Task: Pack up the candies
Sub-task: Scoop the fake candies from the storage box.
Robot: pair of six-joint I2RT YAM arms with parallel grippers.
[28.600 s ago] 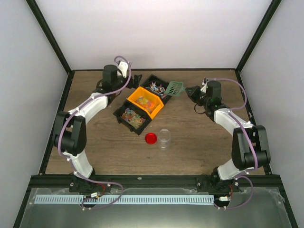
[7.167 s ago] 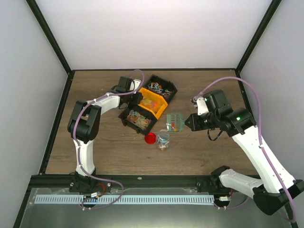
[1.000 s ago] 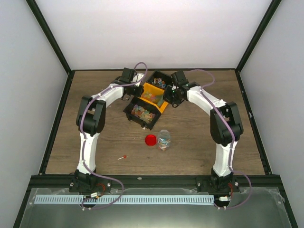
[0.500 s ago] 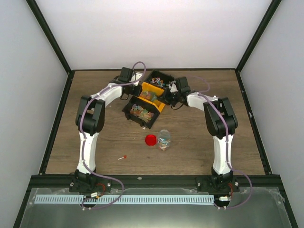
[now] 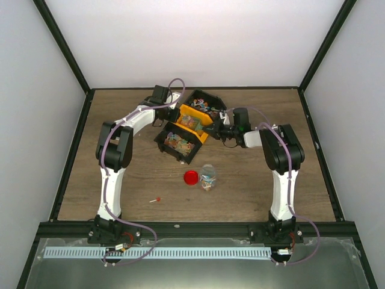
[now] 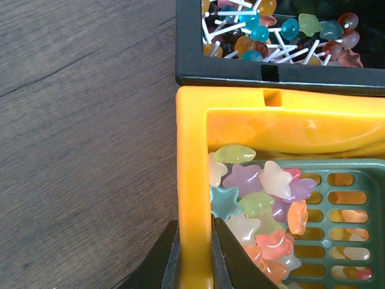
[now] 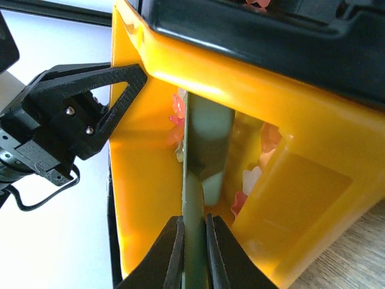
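- from overhead, my right gripper [image 7: 194,241] hides only the handle of the green scoop [image 6: 340,198], and the left wrist view cuts the scoop off at the frame edge.
- star candies [image 6: 252,205] lie in the orange bin [image 6: 192,138], heaped against and over the scoop's slotted blade.
- my right gripper pinches the scoop's handle, and my left gripper [image 6: 194,256] pinches the bin's wall.

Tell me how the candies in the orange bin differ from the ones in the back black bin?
The stars in the orange bin are pointy; the lollipops in the black bin are round. The lollipops have white sticks; the stars have none. The stars look paler, the lollipops deeper-coloured. Both are small and many-coloured.
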